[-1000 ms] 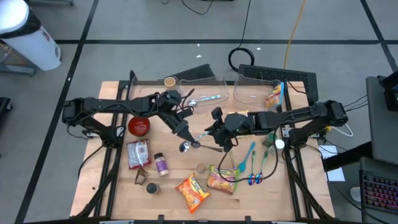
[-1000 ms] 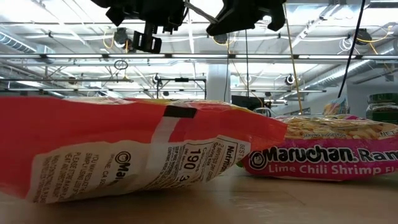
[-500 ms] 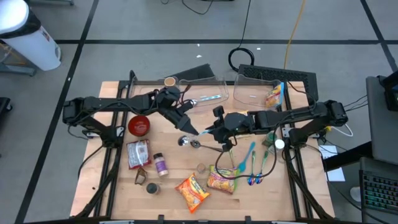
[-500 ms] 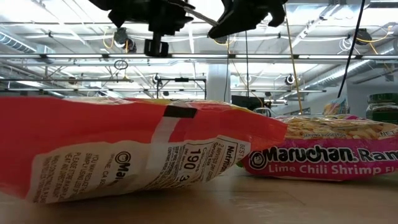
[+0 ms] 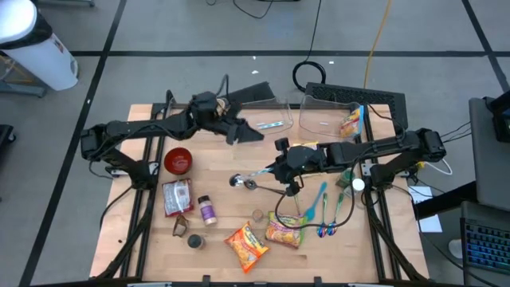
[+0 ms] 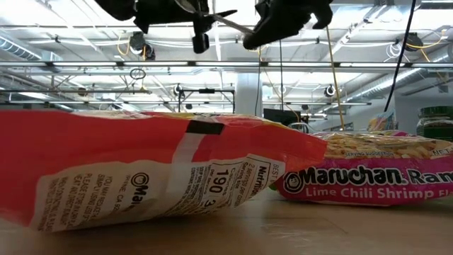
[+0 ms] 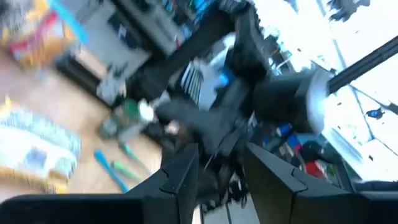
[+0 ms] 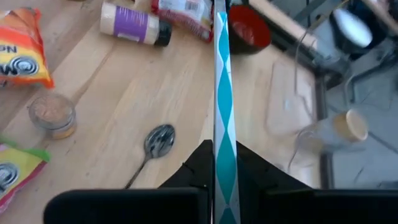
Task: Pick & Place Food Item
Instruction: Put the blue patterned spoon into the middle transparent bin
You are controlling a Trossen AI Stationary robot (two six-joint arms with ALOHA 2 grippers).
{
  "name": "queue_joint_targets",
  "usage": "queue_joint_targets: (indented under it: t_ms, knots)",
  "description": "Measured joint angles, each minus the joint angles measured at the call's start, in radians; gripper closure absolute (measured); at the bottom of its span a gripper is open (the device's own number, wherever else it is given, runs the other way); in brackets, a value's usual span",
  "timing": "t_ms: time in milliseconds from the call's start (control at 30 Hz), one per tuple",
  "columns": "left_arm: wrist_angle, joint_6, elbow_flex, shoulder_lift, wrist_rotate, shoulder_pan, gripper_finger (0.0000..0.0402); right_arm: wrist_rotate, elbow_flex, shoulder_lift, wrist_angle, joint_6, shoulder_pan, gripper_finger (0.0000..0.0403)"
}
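My right gripper [image 5: 276, 167] hangs over the middle of the table, shut on a metal spoon's thin flat handle with a teal-and-white diamond pattern [image 8: 222, 93]. The spoon reaches out toward the table's left [image 5: 260, 172] and shows as a thin line in the low view [image 6: 228, 21]. My left gripper [image 5: 252, 134] stands open and holds nothing, up near the far bins; its fingers are apart in its wrist view [image 7: 221, 167]. Another metal spoon [image 5: 238, 183] lies flat on the wood under the held spoon's free end. My right gripper pinches the held spoon's near end [image 8: 222, 160] between its two fingers. The fingers come from the table's right, slanting a little down, and the held spoon runs straight on ahead of them. The held spoon is lifted clear of the table, nearly level.
Two ramen packets [image 5: 245, 245] [image 5: 284, 229] lie near the front edge and fill the low view. There are also a red bowl [image 5: 178, 160], a spice jar [image 5: 207, 210], a flat packet [image 5: 177, 197], teal utensils [image 5: 320, 203] and two clear bins [image 5: 263, 115] [image 5: 331, 118] at the far edge.
My left gripper has opened and let go of the spoon's free end. It has risen and swung toward the table's far edge while rolling. The spoon stays lifted in my right gripper, which has kept its place and rolled slightly.
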Motion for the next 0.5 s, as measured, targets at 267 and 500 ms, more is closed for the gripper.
queue_joint_targets:
  t_ms: [267,500]
  knots:
    - [0.07,0.044,0.0,0.0,-0.02,0.058,0.0268,0.0,0.0,-0.007,-0.1,0.101,-0.029,0.0383]
    - [0.069,0.087,0.0,0.0,-0.019,0.104,0.0268,-0.086,0.0,-0.048,-0.103,0.185,-0.15,0.0383]
